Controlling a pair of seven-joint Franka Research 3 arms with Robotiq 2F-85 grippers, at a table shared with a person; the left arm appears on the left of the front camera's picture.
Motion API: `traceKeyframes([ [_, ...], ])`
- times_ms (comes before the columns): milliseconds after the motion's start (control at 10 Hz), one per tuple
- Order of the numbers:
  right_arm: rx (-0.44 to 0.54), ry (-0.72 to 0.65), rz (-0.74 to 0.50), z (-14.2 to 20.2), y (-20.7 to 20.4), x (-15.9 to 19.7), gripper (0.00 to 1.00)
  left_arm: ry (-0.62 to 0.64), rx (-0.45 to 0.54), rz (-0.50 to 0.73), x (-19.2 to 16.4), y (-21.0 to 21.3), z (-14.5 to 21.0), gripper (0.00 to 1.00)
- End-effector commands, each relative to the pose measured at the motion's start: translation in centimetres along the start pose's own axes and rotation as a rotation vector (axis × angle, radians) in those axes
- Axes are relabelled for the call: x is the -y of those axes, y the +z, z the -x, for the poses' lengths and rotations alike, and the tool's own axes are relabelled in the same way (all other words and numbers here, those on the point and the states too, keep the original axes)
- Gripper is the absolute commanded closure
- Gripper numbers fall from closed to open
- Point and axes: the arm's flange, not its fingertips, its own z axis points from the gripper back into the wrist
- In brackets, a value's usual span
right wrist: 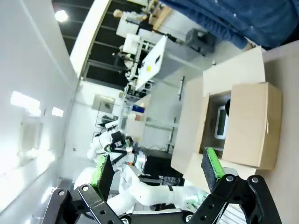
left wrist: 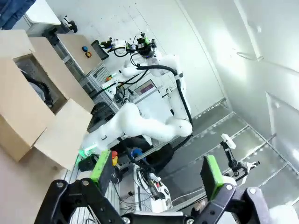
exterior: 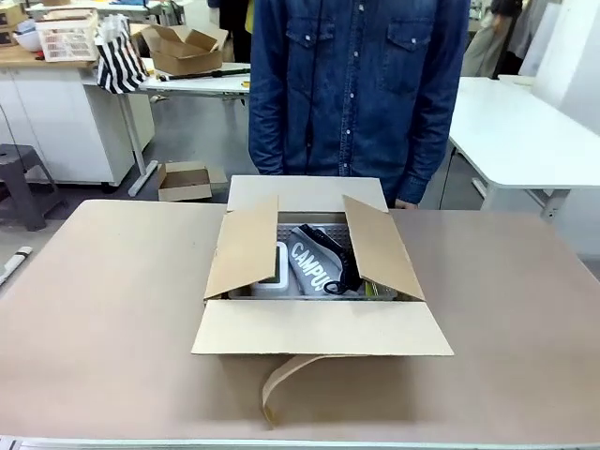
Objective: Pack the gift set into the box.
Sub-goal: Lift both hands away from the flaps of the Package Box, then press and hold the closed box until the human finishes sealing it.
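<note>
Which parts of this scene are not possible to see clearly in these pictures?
- Front view: the contents of the box are mostly hidden by its side flaps; part of a grey item printed "CAMPU" shows, its print cut off by a black object.
- Front view: neither arm appears.
- Left wrist view: the left tool is open and empty; the box is cut off at the picture's edge.
- Right wrist view: the right tool is open; the contents are too small to tell.

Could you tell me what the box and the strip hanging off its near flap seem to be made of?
The box looks like brown corrugated cardboard, matte: stiff flat flaps folded along sharp creases. The strip appears to be brown paper tape, thin and matte, curling loosely onto the table. Neither shows any gloss.
</note>
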Motion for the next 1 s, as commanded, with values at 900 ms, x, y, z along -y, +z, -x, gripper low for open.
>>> traceKeyframes([
  [900,-0.092,0.032,0.058,0.57,-3.71,-0.57,0.0,-0.01,-0.068,-0.077,0.83,-3.08,-1.21,0.0],
])
